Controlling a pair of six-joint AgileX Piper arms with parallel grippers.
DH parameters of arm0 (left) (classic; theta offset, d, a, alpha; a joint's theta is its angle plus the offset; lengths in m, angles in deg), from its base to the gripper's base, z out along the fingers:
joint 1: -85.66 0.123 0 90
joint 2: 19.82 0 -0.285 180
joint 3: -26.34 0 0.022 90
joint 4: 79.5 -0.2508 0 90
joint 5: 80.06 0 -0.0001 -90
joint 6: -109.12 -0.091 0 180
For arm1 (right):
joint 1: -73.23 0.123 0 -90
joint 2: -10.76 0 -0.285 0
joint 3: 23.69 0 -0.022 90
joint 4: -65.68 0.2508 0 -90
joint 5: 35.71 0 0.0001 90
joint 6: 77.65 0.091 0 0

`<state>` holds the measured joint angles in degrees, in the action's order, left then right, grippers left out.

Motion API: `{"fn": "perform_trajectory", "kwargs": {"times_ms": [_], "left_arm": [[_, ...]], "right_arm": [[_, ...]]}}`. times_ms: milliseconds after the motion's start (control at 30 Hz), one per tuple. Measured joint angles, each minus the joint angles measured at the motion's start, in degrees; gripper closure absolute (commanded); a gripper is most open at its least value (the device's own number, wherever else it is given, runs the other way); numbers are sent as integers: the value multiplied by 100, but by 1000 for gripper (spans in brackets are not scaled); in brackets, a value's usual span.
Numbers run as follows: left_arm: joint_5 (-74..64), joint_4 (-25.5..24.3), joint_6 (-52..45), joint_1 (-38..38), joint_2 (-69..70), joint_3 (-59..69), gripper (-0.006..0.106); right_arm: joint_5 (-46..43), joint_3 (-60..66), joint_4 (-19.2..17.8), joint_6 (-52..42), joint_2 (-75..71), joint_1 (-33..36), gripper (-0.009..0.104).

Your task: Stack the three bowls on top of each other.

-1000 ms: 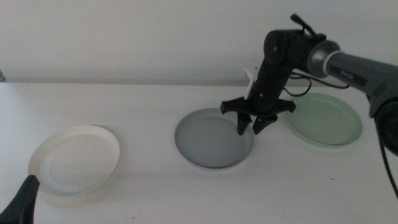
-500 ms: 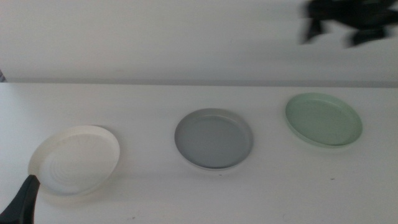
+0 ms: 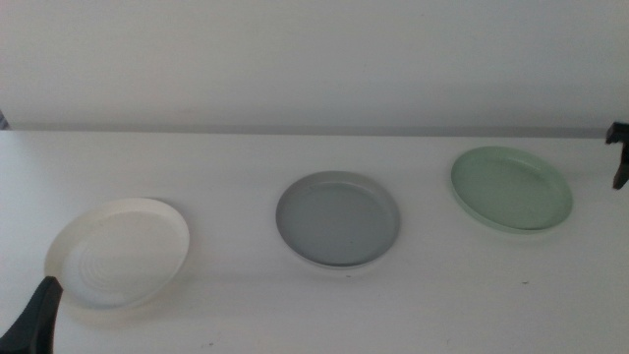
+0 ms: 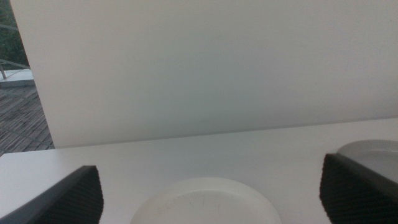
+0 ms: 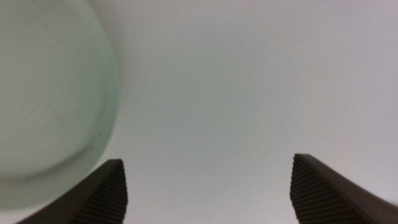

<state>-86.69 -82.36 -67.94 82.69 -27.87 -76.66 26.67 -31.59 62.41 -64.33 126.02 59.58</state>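
Three bowls lie apart on the white table. The cream-white ridged bowl is at the left, the grey bowl in the middle, the mint green bowl at the right. My right gripper shows only at the right edge, just right of the green bowl and apart from it. In the right wrist view it is open and empty, with the green bowl off to one side. My left gripper waits at the bottom left corner, open, with the white bowl between its jaws' line and the grey bowl beyond.
A pale wall rises behind the table's far edge. The white table has bare stretches between the bowls.
My right gripper has left the grey bowl's right rim, swung up out of view, and come down at the right edge beside the green bowl. The bowls have not moved.
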Motion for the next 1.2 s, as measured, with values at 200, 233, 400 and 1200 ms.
{"fn": "perform_trajectory", "kwargs": {"times_ms": [200,233,400,1200], "left_arm": [[0,0,0,0,0,0,7],[0,0,0,0,0,0,7],[0,0,0,0,0,0,7],[0,0,0,0,0,0,7]], "right_arm": [[-232,-506,223,-61,862,-4,28],[-199,-700,281,-77,1025,-4,28],[165,-1604,446,-161,1770,-4,28],[195,-2071,501,-546,2538,402,97]]}}
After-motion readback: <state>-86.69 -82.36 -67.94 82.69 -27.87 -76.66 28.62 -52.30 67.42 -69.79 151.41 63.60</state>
